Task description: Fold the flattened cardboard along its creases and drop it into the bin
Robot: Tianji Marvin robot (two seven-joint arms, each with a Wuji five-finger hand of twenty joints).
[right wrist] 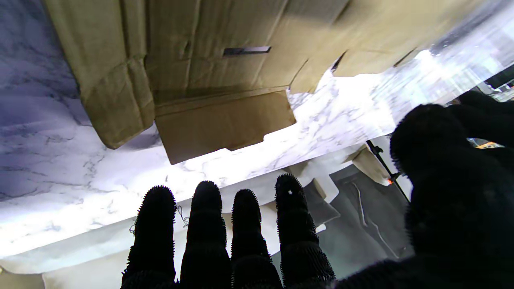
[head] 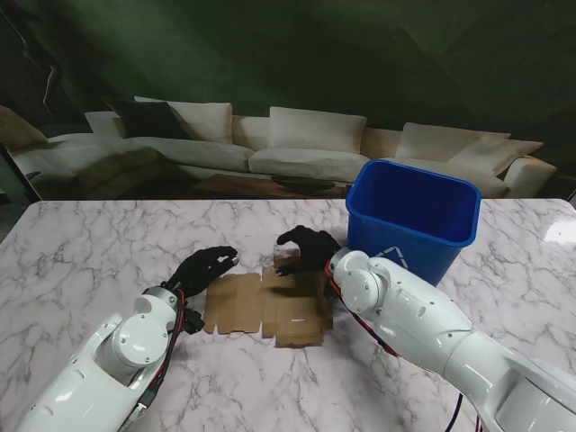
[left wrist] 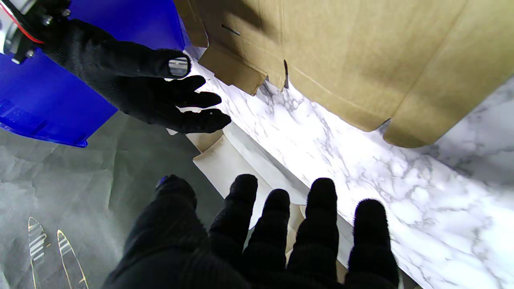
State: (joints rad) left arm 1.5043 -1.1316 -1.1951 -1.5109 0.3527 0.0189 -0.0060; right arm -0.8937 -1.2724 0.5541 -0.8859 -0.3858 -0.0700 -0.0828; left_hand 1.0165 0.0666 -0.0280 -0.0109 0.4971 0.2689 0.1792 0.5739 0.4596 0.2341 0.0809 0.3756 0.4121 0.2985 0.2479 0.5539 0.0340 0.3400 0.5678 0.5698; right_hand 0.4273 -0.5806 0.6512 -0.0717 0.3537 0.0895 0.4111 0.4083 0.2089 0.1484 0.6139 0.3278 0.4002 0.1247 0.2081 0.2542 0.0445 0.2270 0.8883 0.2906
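Note:
The flattened brown cardboard (head: 268, 308) lies on the marble table between my two arms, creases and flaps showing (left wrist: 361, 60) (right wrist: 217, 80). My left hand (head: 205, 267), in a black glove, hovers at the cardboard's left far corner with fingers spread and nothing in it (left wrist: 281, 233). My right hand (head: 306, 247) hangs over the cardboard's far edge, fingers apart and empty (right wrist: 225, 241). The blue bin (head: 412, 216) stands upright just right of the right hand, its mouth facing up.
The marble table (head: 108, 252) stretches wide on the left. Beyond its far edge stands a white sofa (head: 297, 144) with cushions. My right forearm (head: 423, 324) crosses the table in front of the bin.

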